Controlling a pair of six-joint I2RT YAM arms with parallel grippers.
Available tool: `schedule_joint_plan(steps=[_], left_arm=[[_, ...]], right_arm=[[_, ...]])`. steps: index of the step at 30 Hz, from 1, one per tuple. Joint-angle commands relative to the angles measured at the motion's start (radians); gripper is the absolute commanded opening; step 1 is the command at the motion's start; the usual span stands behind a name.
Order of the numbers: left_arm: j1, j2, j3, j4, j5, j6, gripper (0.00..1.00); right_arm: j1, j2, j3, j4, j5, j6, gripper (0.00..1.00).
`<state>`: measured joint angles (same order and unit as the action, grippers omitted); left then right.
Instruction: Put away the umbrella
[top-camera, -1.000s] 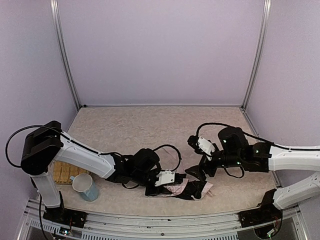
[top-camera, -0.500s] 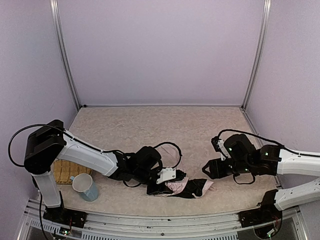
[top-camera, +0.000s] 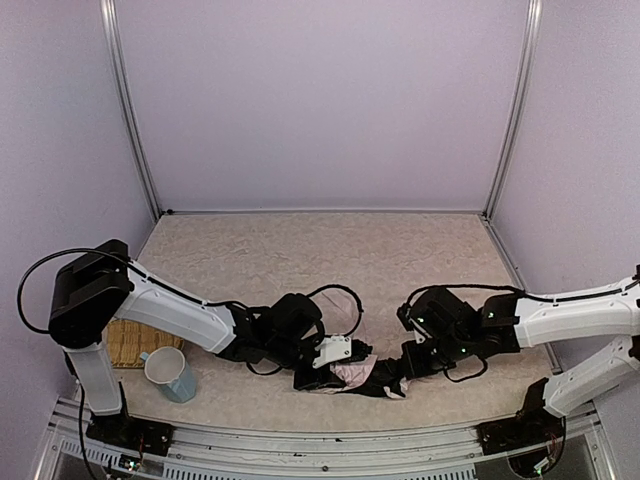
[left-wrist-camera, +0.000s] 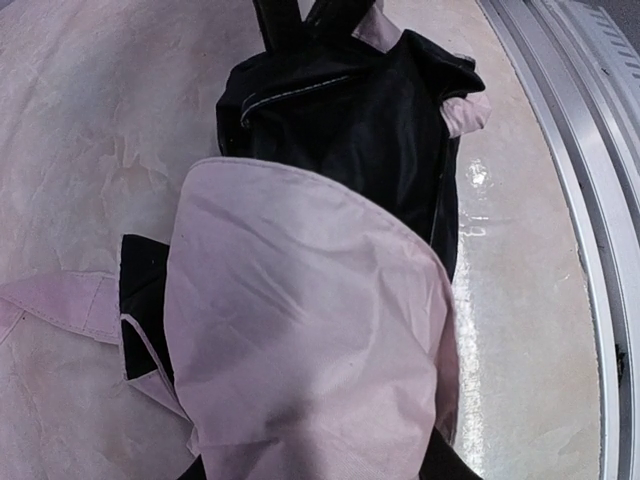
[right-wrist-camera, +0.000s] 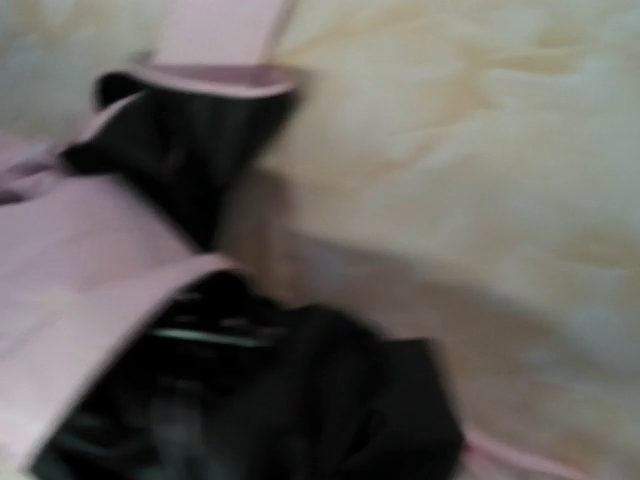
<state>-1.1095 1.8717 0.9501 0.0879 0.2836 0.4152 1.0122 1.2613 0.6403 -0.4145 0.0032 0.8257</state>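
The umbrella (top-camera: 358, 377) lies crumpled near the table's front edge, pale pink outside with black lining. My left gripper (top-camera: 338, 358) sits on its left end and is part open on the bundle. In the left wrist view pink fabric (left-wrist-camera: 300, 300) drapes over my jaws and hides the fingers, with black lining (left-wrist-camera: 350, 110) beyond. My right gripper (top-camera: 408, 362) is down on the umbrella's right end, shut. The right wrist view is blurred, showing pink and black fabric (right-wrist-camera: 100, 290) close up and the beige table top. Whether fabric is pinched there I cannot tell.
A pale blue cup (top-camera: 170, 373) stands at the front left beside a woven mat (top-camera: 122, 342). A black cable (top-camera: 340, 295) loops on the table behind the left gripper. A metal rail (left-wrist-camera: 560, 150) runs along the front edge close to the umbrella.
My right arm swung left and down from the table's right side onto the umbrella's right end, and its jaws went from wide open to shut. The left gripper stayed in place.
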Motion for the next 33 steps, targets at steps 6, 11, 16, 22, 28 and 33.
schedule_joint_plan(steps=[6,11,16,22,28,33], left_arm=[[0.010,0.106,-0.063,-0.155,-0.070,-0.011,0.41],[0.010,0.126,-0.052,-0.164,-0.067,-0.014,0.41],[0.020,0.139,-0.043,-0.168,-0.059,-0.025,0.40],[0.076,0.161,-0.022,-0.161,-0.001,-0.085,0.38],[0.089,0.170,-0.021,-0.162,0.079,-0.090,0.38],[0.122,0.172,-0.030,-0.156,0.126,-0.095,0.38]], right_arm=[[0.155,0.172,0.260,0.050,-0.014,-0.003,0.00],[0.190,0.215,0.279,0.238,-0.076,0.006,0.00],[0.189,0.165,0.179,0.340,-0.025,0.072,0.00],[0.201,0.136,0.071,0.533,-0.034,0.105,0.00],[0.218,0.260,0.111,0.785,-0.116,-0.038,0.00],[0.220,0.364,0.131,0.893,-0.180,-0.095,0.00]])
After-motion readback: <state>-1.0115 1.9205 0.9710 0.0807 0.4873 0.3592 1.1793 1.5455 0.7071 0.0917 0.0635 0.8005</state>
